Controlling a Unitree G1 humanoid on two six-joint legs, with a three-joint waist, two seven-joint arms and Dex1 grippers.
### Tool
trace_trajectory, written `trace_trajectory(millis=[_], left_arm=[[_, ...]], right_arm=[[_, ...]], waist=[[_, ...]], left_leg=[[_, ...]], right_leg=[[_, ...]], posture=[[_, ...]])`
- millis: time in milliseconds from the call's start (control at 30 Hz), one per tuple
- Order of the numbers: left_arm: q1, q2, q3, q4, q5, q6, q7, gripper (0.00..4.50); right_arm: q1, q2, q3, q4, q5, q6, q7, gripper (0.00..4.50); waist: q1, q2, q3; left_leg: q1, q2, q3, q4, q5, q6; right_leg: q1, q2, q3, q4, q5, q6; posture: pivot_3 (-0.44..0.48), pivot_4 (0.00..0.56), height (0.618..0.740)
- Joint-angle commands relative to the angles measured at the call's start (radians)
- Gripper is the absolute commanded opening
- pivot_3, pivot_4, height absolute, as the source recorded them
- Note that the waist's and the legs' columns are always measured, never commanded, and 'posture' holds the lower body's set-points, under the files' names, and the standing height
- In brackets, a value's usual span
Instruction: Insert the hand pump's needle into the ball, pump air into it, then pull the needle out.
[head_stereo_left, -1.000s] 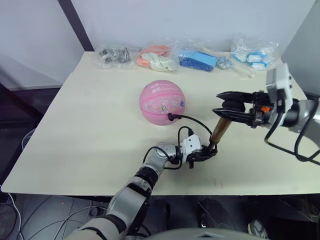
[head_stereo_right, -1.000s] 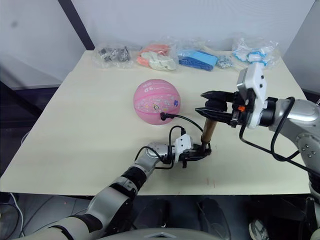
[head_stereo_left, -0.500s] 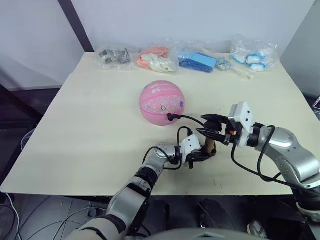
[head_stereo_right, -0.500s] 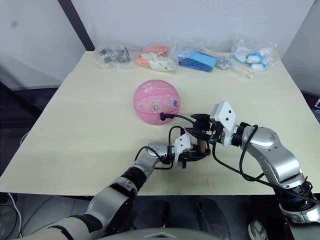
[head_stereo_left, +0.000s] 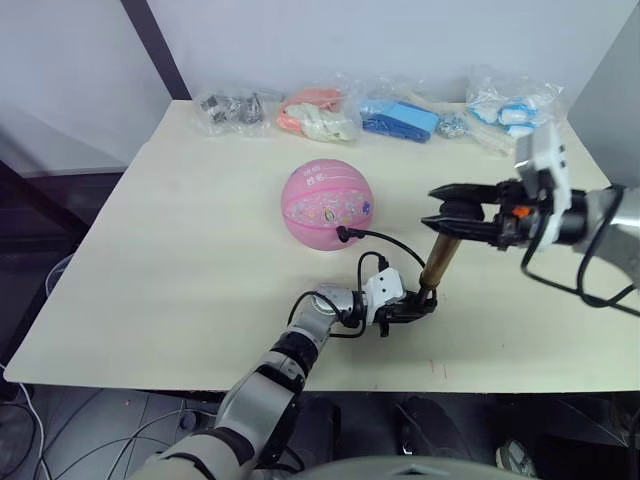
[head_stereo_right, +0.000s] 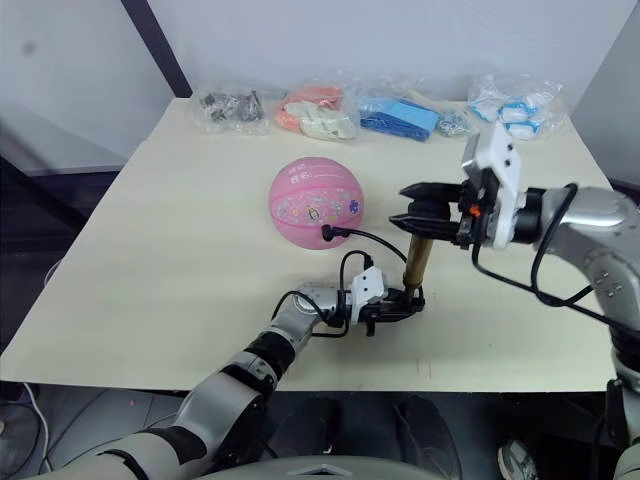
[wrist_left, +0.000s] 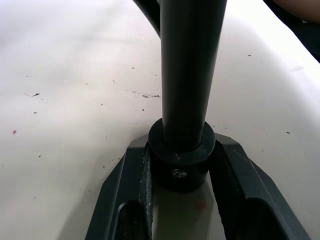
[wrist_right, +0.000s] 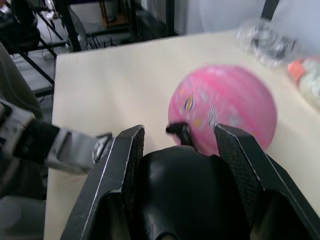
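Pumping air, by the look of it: needle end of the thin black hose (head_stereo_left: 385, 240) already stuck in the side of the pink ball (head_stereo_left: 325, 204), so the first step looks done. Hand pump (head_stereo_left: 437, 262) standing up on the table (head_stereo_left: 160, 260), leaning a little, between the two claws. Left gripper (head_stereo_left: 422, 305) low down at the foot of the pump, fingers (wrist_left: 125, 195) clamped on the black bottom cap, pressing it to the table. Right gripper (head_stereo_left: 440, 211) up at the top of the pump, fingers (wrist_right: 120, 170) squeezed on either side of the black handle, with the gold barrel showing just under it. Handle pulled up high. Ball well beyond the left claw and off to the side of the right claw, with the hose curling from it down to the pump's foot. Next move, most likely: push the handle straight down along the barrel, slow and steady, with the bottom held still so the pump does not tip and the needle does not tug out. Far behind the claws, along the back edge of the table, a row of clear bags (head_stereo_left: 318, 112): small dark bits in one, orange and white things in one, blue things in another, white and blue pieces in the last.
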Motion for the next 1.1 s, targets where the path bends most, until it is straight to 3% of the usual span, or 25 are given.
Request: trace_trajectory(millis=[33, 333, 533, 733, 1100], left_arm=[[0.022, 0.003, -0.009, 0.046, 0.02, 0.015, 0.002, 1.12], [0.03, 0.002, -0.01, 0.042, 0.023, 0.013, -0.001, 1.12], [0.03, 0.007, -0.01, 0.036, 0.023, 0.011, -0.005, 1.12], [0.033, 0.008, -0.009, 0.03, 0.022, 0.014, -0.007, 1.12], [0.038, 0.017, -0.014, 0.016, 0.022, 0.017, -0.009, 1.12]], right_arm=[[-0.097, -0.052, -0.112, -0.012, 0.078, 0.027, -0.001, 1.74], [-0.225, -0.071, -0.157, 0.051, 0.204, 0.1, -0.05, 1.74], [-0.185, -0.064, -0.14, 0.056, 0.211, 0.114, -0.064, 1.74], [-0.036, -0.008, -0.063, -0.023, 0.145, 0.067, -0.081, 1.74], [0.256, 0.101, 0.147, -0.052, -0.151, -0.158, -0.076, 1.74]], waist=[[0.0, 0.001, 0.001], [0.0, 0.002, 0.003], [0.0, 0.002, 0.003], [-0.002, 0.002, 0.002], [-0.005, -0.001, -0.001]], left_leg=[[0.0, 0.0, 0.0, 0.0, 0.0, 0.0], [-0.002, 0.0, 0.001, 0.0, 0.0, 0.0], [-0.005, 0.0, 0.002, 0.0, 0.0, 0.0], [-0.003, 0.0, 0.002, 0.0, 0.0, 0.0], [0.003, 0.001, 0.002, 0.0, 0.0, 0.0]], right_leg=[[0.0, 0.0, 0.0, 0.0, 0.0, 0.0], [-0.003, -0.001, 0.001, 0.001, 0.0, 0.0], [-0.006, -0.001, 0.001, 0.001, 0.0, 0.0], [-0.005, 0.0, 0.001, 0.002, 0.0, 0.0], [0.0, 0.002, 0.002, 0.003, 0.0, 0.0]], posture=[[0.0, 0.15, 0.738], [0.0, 0.15, 0.738], [0.0, 0.15, 0.738], [0.0, 0.15, 0.738], [0.0, 0.15, 0.738]])
